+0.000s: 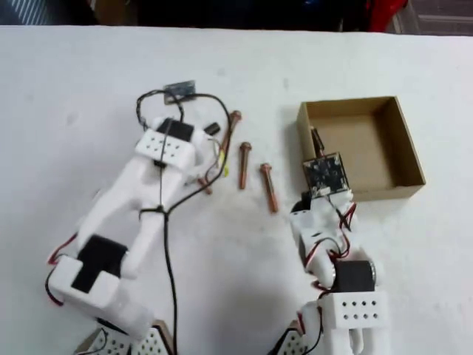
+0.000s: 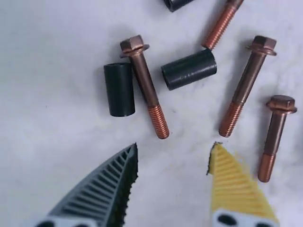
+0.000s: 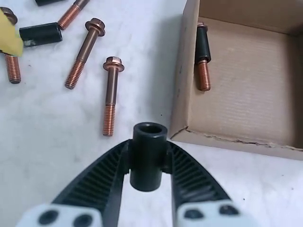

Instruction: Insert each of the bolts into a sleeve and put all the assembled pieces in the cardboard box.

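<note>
My right gripper (image 3: 149, 147) is shut on an upright black sleeve (image 3: 148, 161), just outside the near corner of the cardboard box (image 3: 182, 71). Inside the box lies one bolt in a sleeve (image 3: 202, 54). Two bare copper bolts (image 3: 111, 94) (image 3: 85, 52) lie on the table beside the box. My left gripper (image 2: 173, 149) stands open above the table, nothing between its fingers. Just ahead of it lie a bolt (image 2: 146, 87) touching a sleeve (image 2: 119, 90), another sleeve (image 2: 189, 69), and two bolts (image 2: 246, 85) (image 2: 274, 137). In the high view, the box (image 1: 414, 166) sits right of three bolts (image 1: 244, 164).
Another bolt (image 2: 222, 23) and a sleeve (image 2: 177, 4) lie farther from my left gripper. Loose black cable (image 1: 166, 222) trails over the left arm. The white table (image 1: 89, 89) stretches open to the far left and behind the box.
</note>
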### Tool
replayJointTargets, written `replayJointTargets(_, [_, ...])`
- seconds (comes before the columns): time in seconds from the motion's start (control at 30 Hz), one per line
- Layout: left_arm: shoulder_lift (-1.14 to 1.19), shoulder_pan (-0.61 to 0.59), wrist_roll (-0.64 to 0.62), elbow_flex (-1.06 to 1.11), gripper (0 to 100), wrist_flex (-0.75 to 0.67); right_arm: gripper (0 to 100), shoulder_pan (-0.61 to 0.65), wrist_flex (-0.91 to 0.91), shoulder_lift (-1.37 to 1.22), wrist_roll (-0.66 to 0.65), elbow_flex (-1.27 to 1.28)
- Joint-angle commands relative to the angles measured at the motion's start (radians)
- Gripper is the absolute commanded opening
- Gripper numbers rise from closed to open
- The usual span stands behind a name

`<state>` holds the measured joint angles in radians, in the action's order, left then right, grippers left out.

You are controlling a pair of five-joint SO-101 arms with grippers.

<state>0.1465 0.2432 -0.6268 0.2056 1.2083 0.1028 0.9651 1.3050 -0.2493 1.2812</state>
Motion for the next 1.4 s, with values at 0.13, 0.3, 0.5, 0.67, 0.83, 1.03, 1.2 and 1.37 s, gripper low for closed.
replayJointTargets(0.13, [0.044, -0.031, -0.109, -0.091, 27, -0.018, 1.8, -0.005, -0.021, 0.015, 0.003, 0.003])
replayJointTargets(0.3, [0.056, -0.084, -0.137, -0.098, 26, -0.018, 1.8, -0.005, -0.021, 0.015, 0.002, 0.005])
replayJointTargets(0.5, [0.062, -0.09, -0.137, -0.091, 26, -0.071, 1.8, -0.005, -0.021, 0.015, 0.002, 0.005])
replayJointTargets(0.67, [0.062, -0.093, -0.14, -0.091, 26, -0.097, 1.8, -0.005, -0.021, 0.015, 0.002, 0.005])
replayJointTargets(0.83, [0.065, -0.094, -0.14, -0.087, 26, -0.126, 1.8, -0.005, -0.021, 0.015, 0.002, 0.006])
replayJointTargets(1.03, [0.145, -0.104, -0.141, -0.097, 26, -0.192, 1.8, -0.005, -0.021, 0.015, 0.002, 0.006])
replayJointTargets(1.2, [0.182, -0.137, -0.137, -0.098, 26, -0.262, 1.8, -0.005, -0.021, 0.015, 0.002, 0.006])
replayJointTargets(1.37, [0.183, -0.153, -0.137, -0.092, 26, -0.275, 1.8, -0.004, -0.021, 0.015, 0.002, 0.006])
